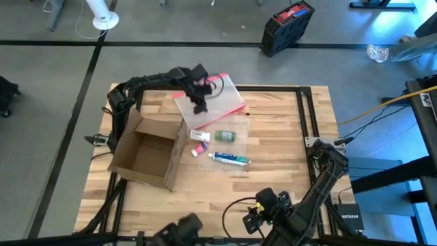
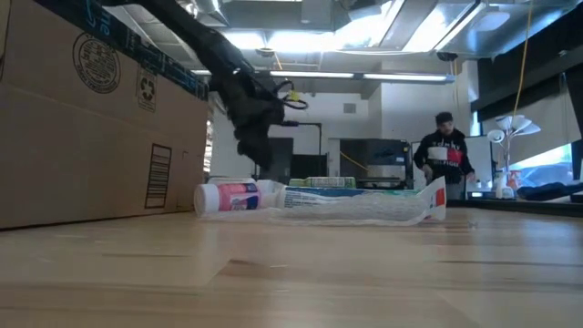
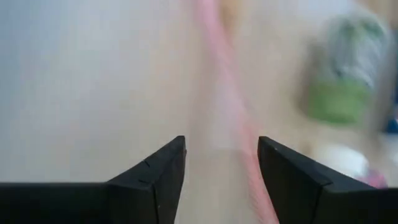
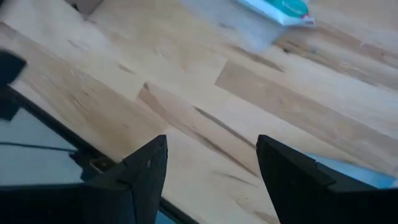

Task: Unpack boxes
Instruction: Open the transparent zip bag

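1. Nearest the low camera: bare wooden table (image 2: 364, 273); just behind it a toothpaste tube (image 2: 364, 205) lying flat, and a small pink-and-white bottle (image 2: 228, 197) at its end.
2. Cardboard box (image 1: 147, 154) sits open-topped on the table's left side, flaps up, interior looks empty. In the low view its printed wall (image 2: 82, 118) fills the left.
3. Left gripper (image 1: 199, 102) hovers over the clear pouch (image 1: 212, 99) with the pink edge, beyond the box; fingers apart, nothing between them.
4. Right gripper (image 1: 263, 208) waits at the near edge, fingers spread, empty.
5. Green bottle (image 1: 224, 136) lies between pouch and tube.
6. Handling judgement: box likely light, stiff at corners, flaps floppy. Best hold is a wall's top edge, pinched near a corner; smooth sides would slip.
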### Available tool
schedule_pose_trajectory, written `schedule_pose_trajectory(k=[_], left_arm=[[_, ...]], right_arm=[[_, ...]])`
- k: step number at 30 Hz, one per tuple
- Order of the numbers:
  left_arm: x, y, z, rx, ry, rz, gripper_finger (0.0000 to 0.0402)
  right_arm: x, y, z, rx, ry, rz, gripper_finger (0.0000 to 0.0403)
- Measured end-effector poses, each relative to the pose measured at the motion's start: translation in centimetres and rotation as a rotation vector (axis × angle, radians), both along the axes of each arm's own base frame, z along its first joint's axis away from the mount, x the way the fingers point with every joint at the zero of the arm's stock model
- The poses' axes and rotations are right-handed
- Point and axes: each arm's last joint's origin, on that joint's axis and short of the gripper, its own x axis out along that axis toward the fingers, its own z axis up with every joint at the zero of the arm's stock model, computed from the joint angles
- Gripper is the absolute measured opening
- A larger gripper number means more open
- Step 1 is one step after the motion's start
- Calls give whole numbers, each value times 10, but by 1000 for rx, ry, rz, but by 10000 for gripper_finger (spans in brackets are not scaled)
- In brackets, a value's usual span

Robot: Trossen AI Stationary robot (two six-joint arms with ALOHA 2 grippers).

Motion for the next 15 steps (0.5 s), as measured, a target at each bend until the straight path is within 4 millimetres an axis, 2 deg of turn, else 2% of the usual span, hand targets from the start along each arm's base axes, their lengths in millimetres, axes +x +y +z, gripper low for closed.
schedule_pose_trajectory(k=[4, 7, 11, 15], left_arm=[[-13, 37, 16, 44, -95, 189, 191], [-27, 59, 20, 64, -153, 289, 191], [-50, 80, 19, 64, -153, 363, 191], [-69, 98, 7, 32, -125, 464, 191]], right_arm=[[12, -11, 1, -40, -17, -9, 239], [23, -24, 1, -72, -1, 3, 239], [38, -41, 1, -112, 28, 28, 239], [52, -60, 1, -143, 49, 26, 239]])
